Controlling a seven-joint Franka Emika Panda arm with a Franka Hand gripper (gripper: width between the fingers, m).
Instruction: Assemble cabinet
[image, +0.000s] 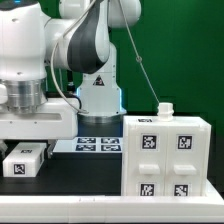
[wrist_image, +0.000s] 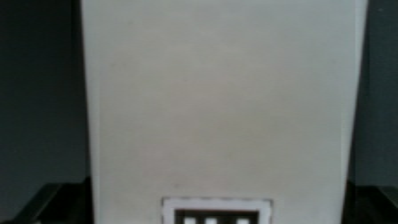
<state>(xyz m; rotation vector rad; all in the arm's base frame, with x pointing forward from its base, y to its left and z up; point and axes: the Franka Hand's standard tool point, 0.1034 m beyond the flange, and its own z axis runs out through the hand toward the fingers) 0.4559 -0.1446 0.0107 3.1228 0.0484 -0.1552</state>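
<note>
The cabinet (image: 165, 155) is a large white box at the exterior view's right, with four small tags in a two-by-two grid on its face and a small white knob (image: 165, 108) on top. A separate white tagged part (image: 25, 158) lies low at the exterior view's left, right under my gripper (image: 22, 143). In the wrist view this white part (wrist_image: 222, 100) fills the frame, its tag at the near end. My gripper (wrist_image: 222, 208) straddles it, with dark fingers (wrist_image: 45, 205) just showing at its sides. Contact is not visible.
The marker board (image: 100, 143) lies flat on the black table between the arm's base (image: 98, 95) and the cabinet. A cable runs from the arm down toward the cabinet's top. A green wall stands behind.
</note>
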